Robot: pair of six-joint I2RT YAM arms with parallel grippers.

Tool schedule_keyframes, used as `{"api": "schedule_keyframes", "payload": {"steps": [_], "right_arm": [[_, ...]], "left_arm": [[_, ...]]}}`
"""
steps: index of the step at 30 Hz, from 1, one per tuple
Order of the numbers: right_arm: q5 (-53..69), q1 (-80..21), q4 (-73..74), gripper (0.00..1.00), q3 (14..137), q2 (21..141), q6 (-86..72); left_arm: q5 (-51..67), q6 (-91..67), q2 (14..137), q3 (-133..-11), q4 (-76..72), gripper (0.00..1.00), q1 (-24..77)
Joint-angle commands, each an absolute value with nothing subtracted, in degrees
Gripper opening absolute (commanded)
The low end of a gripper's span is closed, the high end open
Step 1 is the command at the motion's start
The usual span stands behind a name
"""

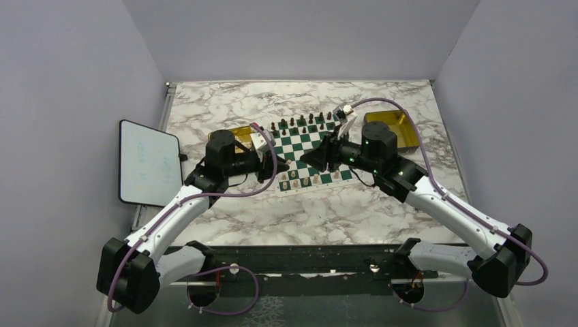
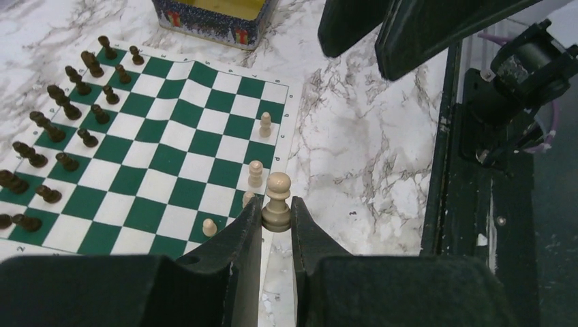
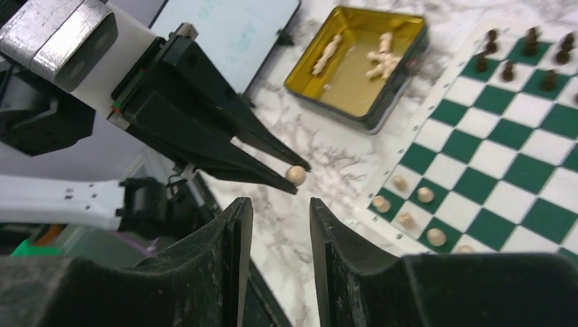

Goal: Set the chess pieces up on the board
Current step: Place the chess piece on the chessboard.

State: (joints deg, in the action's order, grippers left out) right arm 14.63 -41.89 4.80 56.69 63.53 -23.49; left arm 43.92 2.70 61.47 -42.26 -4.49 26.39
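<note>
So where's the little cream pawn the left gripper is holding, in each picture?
Top external: hidden in the left gripper, by the chessboard's near left corner.
Left wrist: the cream pawn is bottom centre, between the jaws.
Right wrist: centre, only its round head showing.
Shared landmark: the green and white chessboard.

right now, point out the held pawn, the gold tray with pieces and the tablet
pawn (image 2: pixel 277 202), left wrist view, its body
gold tray (image 3: pixel 349 87), right wrist view, bare floor
tablet (image 1: pixel 146 162), top view, screen middle

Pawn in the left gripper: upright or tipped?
Upright: the pawn stands head up, base down, pinched in the left gripper, per the left wrist view.
</note>
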Motion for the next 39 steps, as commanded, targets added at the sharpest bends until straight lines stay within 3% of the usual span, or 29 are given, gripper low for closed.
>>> {"api": "schedule_keyframes", "payload": {"steps": [1,6,16,24,30,39], "right_arm": [[28.1,-41.8,9.6,0.41,60.4,66.9,-27.7],[31.2,-41.9,13.1,0.45,63.1,71.6,-28.7],[26.9,-41.8,15.5,0.42,64.2,75.2,-30.1],[30.7,-41.8,11.7,0.41,63.2,77.3,-32.1],[30.4,-41.8,10.4,0.36,63.0,78.7,-32.5],[29.5,-41.8,9.2,0.17,62.4,79.3,-32.5]], "left_arm": [[49.0,13.8,60.0,-40.2,-4.7,0.09,27.8],[49.7,15.7,58.8,-39.4,-4.7,0.09,28.4],[50.1,17.3,57.8,-38.3,-4.7,0.09,29.2],[50.1,17.4,57.7,-38.2,-4.7,0.09,29.4],[50.2,17.6,57.5,-38.0,-4.7,0.09,29.5],[50.0,17.8,57.6,-37.9,-4.7,0.09,29.6]]}}
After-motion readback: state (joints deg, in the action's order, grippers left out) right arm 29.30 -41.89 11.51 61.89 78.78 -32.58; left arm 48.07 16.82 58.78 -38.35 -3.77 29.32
